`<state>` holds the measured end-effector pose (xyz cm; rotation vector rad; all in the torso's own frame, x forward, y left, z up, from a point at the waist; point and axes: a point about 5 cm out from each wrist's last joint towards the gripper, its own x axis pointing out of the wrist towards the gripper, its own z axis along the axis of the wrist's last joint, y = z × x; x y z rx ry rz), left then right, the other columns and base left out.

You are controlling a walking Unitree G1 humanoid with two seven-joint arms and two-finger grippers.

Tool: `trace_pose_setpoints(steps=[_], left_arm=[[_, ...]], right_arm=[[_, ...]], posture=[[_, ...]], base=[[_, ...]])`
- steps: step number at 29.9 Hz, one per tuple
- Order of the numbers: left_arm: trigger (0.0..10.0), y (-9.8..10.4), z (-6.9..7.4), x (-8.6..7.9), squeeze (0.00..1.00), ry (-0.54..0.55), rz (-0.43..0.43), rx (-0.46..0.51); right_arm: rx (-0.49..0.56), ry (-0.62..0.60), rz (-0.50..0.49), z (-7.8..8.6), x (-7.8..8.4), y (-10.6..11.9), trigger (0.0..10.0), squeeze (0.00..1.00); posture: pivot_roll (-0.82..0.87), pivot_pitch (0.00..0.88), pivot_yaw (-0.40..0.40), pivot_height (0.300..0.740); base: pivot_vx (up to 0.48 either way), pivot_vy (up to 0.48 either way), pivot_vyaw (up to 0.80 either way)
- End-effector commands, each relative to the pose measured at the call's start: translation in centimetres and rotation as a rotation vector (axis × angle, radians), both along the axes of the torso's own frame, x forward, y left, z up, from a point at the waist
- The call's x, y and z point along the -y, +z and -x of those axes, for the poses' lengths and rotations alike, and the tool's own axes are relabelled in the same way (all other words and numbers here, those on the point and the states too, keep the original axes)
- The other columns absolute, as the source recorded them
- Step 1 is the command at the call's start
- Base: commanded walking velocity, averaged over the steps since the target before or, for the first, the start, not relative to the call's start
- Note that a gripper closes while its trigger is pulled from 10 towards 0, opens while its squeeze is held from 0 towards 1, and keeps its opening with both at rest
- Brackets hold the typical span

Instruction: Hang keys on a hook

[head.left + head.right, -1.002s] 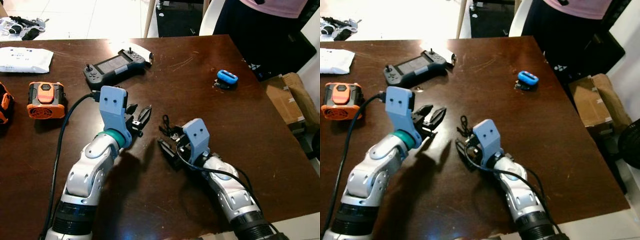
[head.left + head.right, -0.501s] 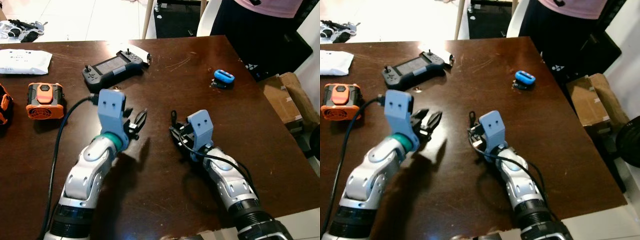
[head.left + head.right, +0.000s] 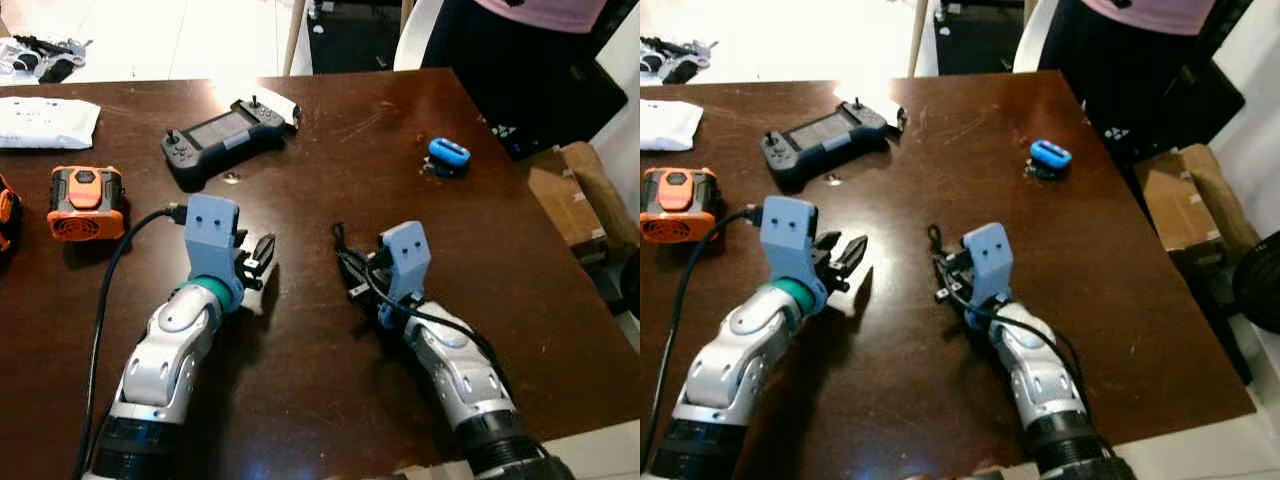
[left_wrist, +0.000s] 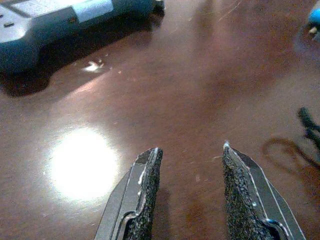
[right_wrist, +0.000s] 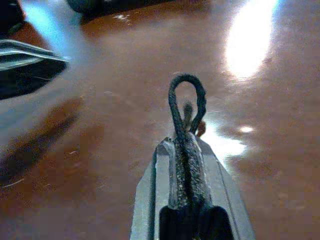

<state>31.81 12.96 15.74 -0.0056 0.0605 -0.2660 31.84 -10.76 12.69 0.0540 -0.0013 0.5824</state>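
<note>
Keys: black cord loop [image 5: 187, 102] pokes out past the tips of the right gripper [image 3: 350, 272], just above the brown table [image 3: 330, 140].
Right gripper: fingers pinched tight on the cord.
Left gripper [image 4: 192, 165]: fingers parted, nothing between them, low over the table beside the right one.
Nearby: handheld controller [image 3: 218, 136], blue fob [image 3: 449, 153].

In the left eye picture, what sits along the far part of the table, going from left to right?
White packet → orange device → black handheld controller → blue key fob; beyond the table edge, a cardboard box.
</note>
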Motion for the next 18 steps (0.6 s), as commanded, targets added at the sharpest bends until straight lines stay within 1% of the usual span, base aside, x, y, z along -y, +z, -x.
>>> trace_pose_setpoints(steps=[1, 3, 4, 5, 7, 8, 9, 10, 11, 12, 13, 14, 15, 16, 17, 18], left_arm=[[10.0, -0.9, 0.3, 0.0, 0.0, -0.002, -0.02, -0.021], [10.0, -1.5, 0.4, -0.1, 0.0, -0.006, -0.043, -0.026], [10.0, -1.5, 0.4, -0.1, 0.0, -0.006, -0.043, -0.026], [10.0, -1.7, 0.5, -0.1, 0.0, -0.005, -0.048, -0.031], [10.0, -2.0, 0.4, -0.1, 0.0, -0.002, -0.052, -0.04], [10.0, -2.0, 0.4, -0.1, 0.0, -0.002, -0.052, -0.04], [10.0, -2.1, 0.4, 0.0, 0.0, -0.002, -0.053, -0.043], [10.0, -2.1, 0.4, 0.0, 0.0, -0.002, -0.053, -0.043], [10.0, -2.1, 0.3, 0.1, 0.0, -0.003, -0.052, -0.044], [10.0, -2.1, 0.2, 0.2, 0.0, -0.005, -0.052, -0.043], [10.0, -2.1, 0.2, 0.2, 0.0, -0.005, -0.052, -0.043], [10.0, -2.1, 0.1, 0.3, 0.0, -0.005, -0.051, -0.041], [10.0, -2.1, 0.1, 0.3, 0.0, -0.005, -0.051, -0.041], [10.0, -2.1, 0.1, 0.3, 0.0, -0.005, -0.051, -0.039], [10.0, -2.2, 0.1, 0.3, 0.0, 0.0, -0.05, -0.029], [10.0, -2.2, 0.1, 0.3, 0.0, 0.0, -0.05, -0.029]], right_arm=[[0.002, 0.012, -0.046, 0.6, -0.1, 0.2, 0.0, 0.0], [0.114, 0.022, -0.169, 1.7, -0.5, 2.7, 0.0, 0.0], [0.114, 0.022, -0.169, 1.7, -0.5, 2.7, 0.0, 0.0], [0.154, 0.007, -0.222, 2.2, -0.4, 3.6, 0.0, 0.0], [0.208, -0.028, -0.295, 2.6, -0.1, 5.1, 0.0, 0.0], [0.208, -0.028, -0.295, 2.6, -0.1, 5.1, 0.0, 0.0], [0.225, -0.037, -0.313, 2.8, 0.0, 5.7, 3.2, 0.0], [0.225, -0.037, -0.313, 2.8, 0.0, 5.7, 3.2, 0.0], [0.245, -0.048, -0.319, 2.8, 0.1, 6.2, 10.0, 0.0], [0.266, -0.063, -0.324, 2.9, 0.3, 6.8, 10.0, 0.0], [0.266, -0.063, -0.324, 2.9, 0.3, 6.8, 10.0, 0.0], [0.303, -0.083, -0.298, 2.9, 0.5, 7.3, 10.0, 0.0], [0.303, -0.083, -0.298, 2.9, 0.5, 7.3, 10.0, 0.0], [0.331, -0.101, -0.27, 3.0, 0.6, 7.6, 10.0, 0.0], [0.33, -0.15, -0.23, 3.0, 1.1, 6.9, 10.0, 0.0], [0.33, -0.15, -0.23, 3.0, 1.1, 6.9, 10.0, 0.0]], posture=[[-0.1, 0.172, 0.035, 0.74], [-0.1, 0.167, 0.037, 0.74], [-0.1, 0.167, 0.037, 0.74], [-0.11, 0.162, 0.043, 0.74], [-0.12, 0.157, 0.046, 0.74], [-0.12, 0.157, 0.046, 0.74], [-0.12, 0.157, 0.046, 0.74], [-0.12, 0.157, 0.046, 0.74], [-0.13, 0.155, 0.048, 0.74], [-0.13, 0.153, 0.049, 0.74], [-0.13, 0.153, 0.049, 0.74], [-0.14, 0.149, 0.048, 0.74], [-0.14, 0.149, 0.048, 0.74], [-0.14, 0.148, 0.047, 0.74], [-0.14, 0.144, 0.044, 0.74], [-0.14, 0.144, 0.044, 0.74]], base=[[0.0, 0.0, 0.0], [0.0, 0.0, 0.0], [0.0, 0.0, 0.0], [0.0, 0.0, 0.0], [0.0, 0.0, 0.0], [0.0, 0.0, 0.0], [0.0, 0.0, 0.0], [0.0, 0.0, 0.0], [0.0, 0.0, 0.0], [0.0, 0.0, 0.0], [0.0, 0.0, 0.0], [0.0, 0.0, 0.0], [0.0, 0.0, 0.0], [0.0, 0.0, 0.0], [0.0, 0.0, 0.0], [0.0, 0.0, 0.0]])
